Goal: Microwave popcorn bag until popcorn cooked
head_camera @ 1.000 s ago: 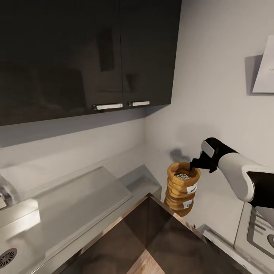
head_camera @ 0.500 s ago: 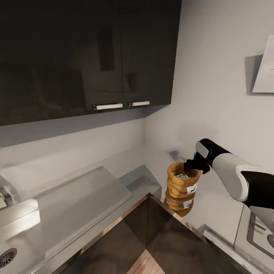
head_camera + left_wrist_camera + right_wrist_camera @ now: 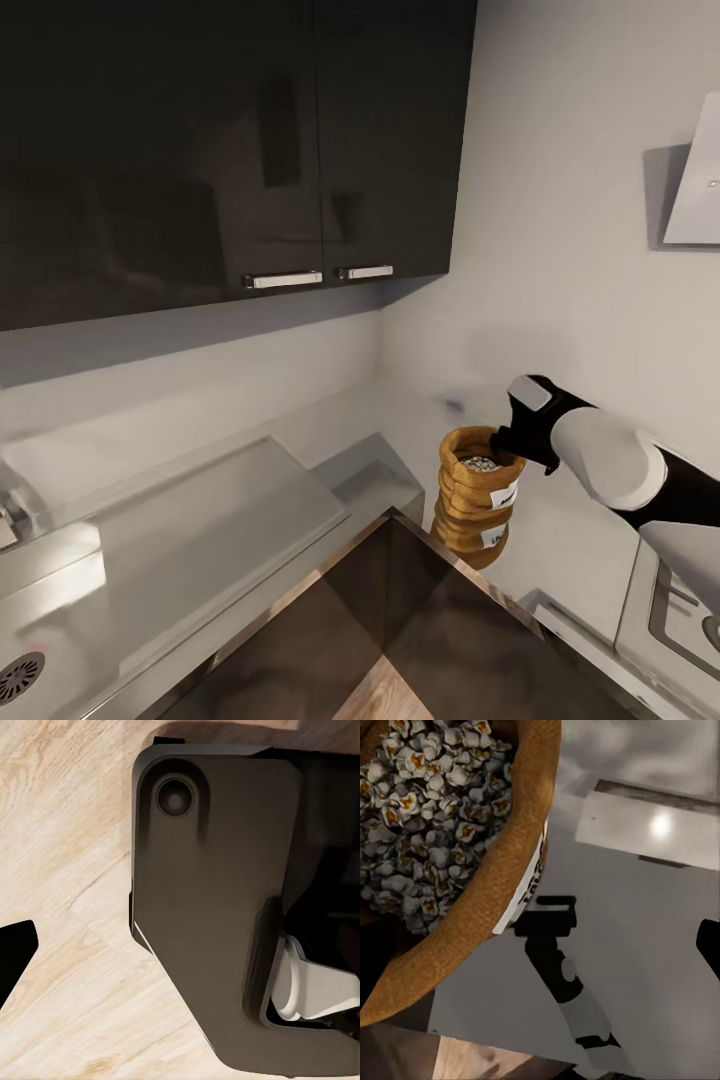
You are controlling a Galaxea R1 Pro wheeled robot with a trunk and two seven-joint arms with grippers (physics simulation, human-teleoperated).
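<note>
The tan popcorn bag [image 3: 477, 497] stands upright on the grey countertop [image 3: 230, 500], in the corner by the wall. Pale popcorn [image 3: 480, 463] fills its mouth. My right gripper [image 3: 503, 441] hangs at the bag's far rim. In the right wrist view the rolled rim [image 3: 502, 885] and the popcorn [image 3: 427, 817] lie close below. One dark fingertip [image 3: 710, 943] sits at that picture's edge, outside the bag, so the gripper is open. The left wrist view shows one dark fingertip [image 3: 13, 956] over wood floor beside the robot's dark base [image 3: 210, 907]. The microwave is out of view.
Dark upper cabinets [image 3: 250, 140] hang above the counter. A sink drain [image 3: 20, 677] is at lower left. Dark glossy lower cabinet fronts meet in a corner below the counter's edge. A steel hob [image 3: 680, 610] lies at lower right, with a hood [image 3: 697, 195] above it.
My right arm has moved left and a little down, keeping the gripper at the bag's rim. The bag has not moved.
</note>
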